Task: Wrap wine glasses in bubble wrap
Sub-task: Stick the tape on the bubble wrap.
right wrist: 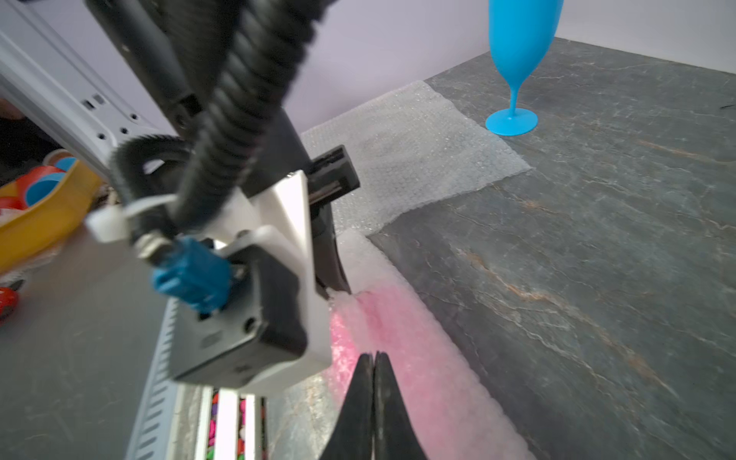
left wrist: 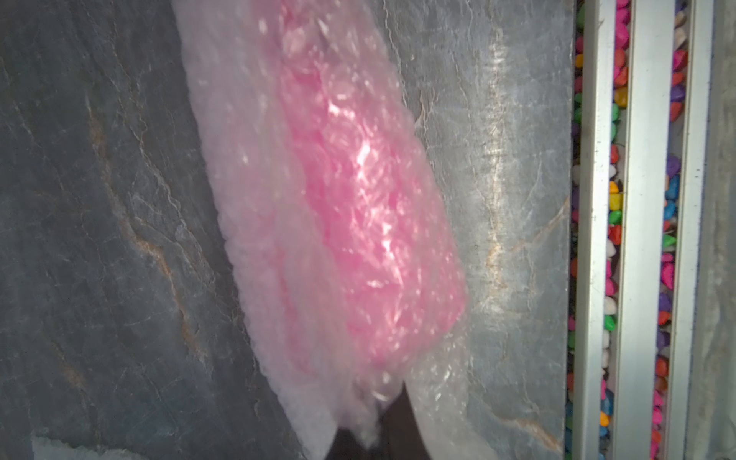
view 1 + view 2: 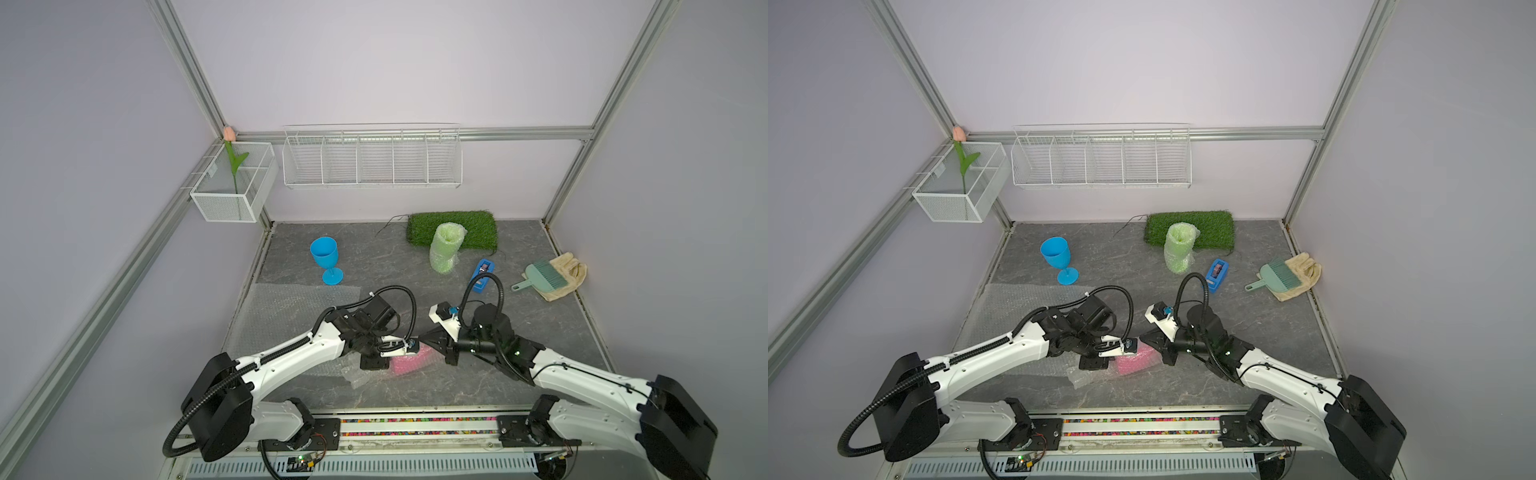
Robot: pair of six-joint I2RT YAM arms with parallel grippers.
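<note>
A pink wine glass rolled in bubble wrap (image 3: 411,360) (image 3: 1136,360) lies on its side near the table's front. My left gripper (image 2: 374,422) is shut on one end of that wrap, with film bunched between its dark fingers. My right gripper (image 1: 374,356) (image 3: 420,337) is shut with nothing in it, its tips together just over the pink bundle (image 1: 402,342). A bare blue wine glass (image 3: 325,257) (image 1: 517,59) stands upright at the back left. A green one, wrapped (image 3: 445,248), stands by the grass mat. A flat bubble wrap sheet (image 3: 286,316) (image 1: 414,159) lies at the left.
A green grass mat (image 3: 453,228) lies at the back. A blue tape dispenser (image 3: 482,276), a teal brush with dustpan (image 3: 542,276) and a beige cloth (image 3: 573,270) are at the right. A wire rack (image 3: 372,160) and a mesh basket (image 3: 232,187) hang on the wall.
</note>
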